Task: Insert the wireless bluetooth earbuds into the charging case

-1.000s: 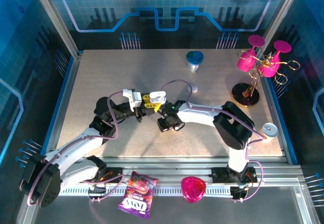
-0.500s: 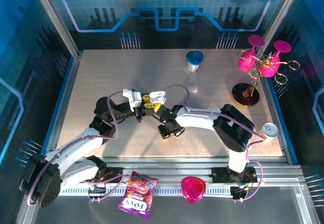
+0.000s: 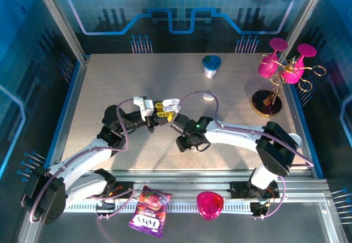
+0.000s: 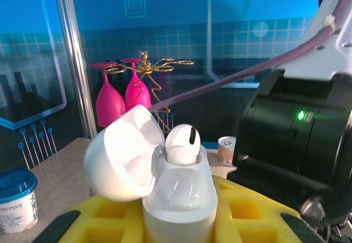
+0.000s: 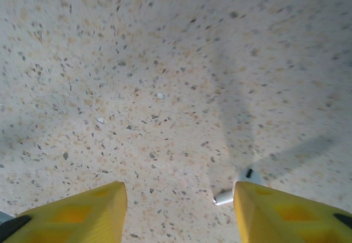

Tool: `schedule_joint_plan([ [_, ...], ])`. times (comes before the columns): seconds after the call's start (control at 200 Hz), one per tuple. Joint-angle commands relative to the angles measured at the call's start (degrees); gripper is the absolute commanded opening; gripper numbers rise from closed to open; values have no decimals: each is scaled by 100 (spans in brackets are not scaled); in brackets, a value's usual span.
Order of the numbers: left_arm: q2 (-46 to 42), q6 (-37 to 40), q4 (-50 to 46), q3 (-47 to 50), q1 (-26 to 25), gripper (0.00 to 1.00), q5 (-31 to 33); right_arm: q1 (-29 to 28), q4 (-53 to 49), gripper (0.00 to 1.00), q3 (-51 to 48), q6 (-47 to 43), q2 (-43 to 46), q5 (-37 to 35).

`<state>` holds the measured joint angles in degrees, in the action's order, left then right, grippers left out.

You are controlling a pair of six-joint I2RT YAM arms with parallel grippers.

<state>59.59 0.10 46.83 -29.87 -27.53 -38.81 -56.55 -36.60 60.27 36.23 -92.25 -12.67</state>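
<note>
Seen from above: clamped the charging case (image 3: 171, 105) in the left gripper (image 3: 159, 111) at mid-frame, lid tipped open toward the upper right. Hung the right gripper (image 3: 185, 142) just below it, nose down over the table (image 3: 110, 83). Seen from the left wrist: stood the case upright at bottom centre, squeezed tight low on its body between yellow pads (image 4: 242, 210), the lid (image 4: 124, 160) swung out to the left. Carried a seated earbud (image 4: 183, 143) in its well, head up, stem sunk out of sight, long axis vertical, dark vent toward the lens. Seen from the right wrist: spread the yellow fingers (image 5: 71, 210) wide at the bottom corners, with nothing between them. Found a loose earbud (image 5: 237, 183) lying flat on the speckled table at lower right, just beside the right-hand finger, long axis slanting from stem tip at lower left to head at upper right. Judged very light, hard, glossy and prone to squirt from a pinch. Probably best taken gently across the rounded head, stem left free to lead downward.
</note>
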Motion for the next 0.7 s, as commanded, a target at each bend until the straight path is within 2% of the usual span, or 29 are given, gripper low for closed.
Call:
schedule_joint_plan([
  [0.0, -27, 18, 234, -186, -7, 16, -99, 103, -103, 59, -194, 674, 137, -380],
  [0.14, 8, 25, 240, -177, -6, 16, -104, 277, -259, 61, -340, 1252, 59, -423],
  [0.41, 40, 55, 274, -133, -9, 16, -92, 536, -211, 45, -493, 1676, -129, -54],
  [0.695, 59, 58, 277, -133, -4, 16, -83, 603, -85, 38, -481, 1983, -357, 152],
])
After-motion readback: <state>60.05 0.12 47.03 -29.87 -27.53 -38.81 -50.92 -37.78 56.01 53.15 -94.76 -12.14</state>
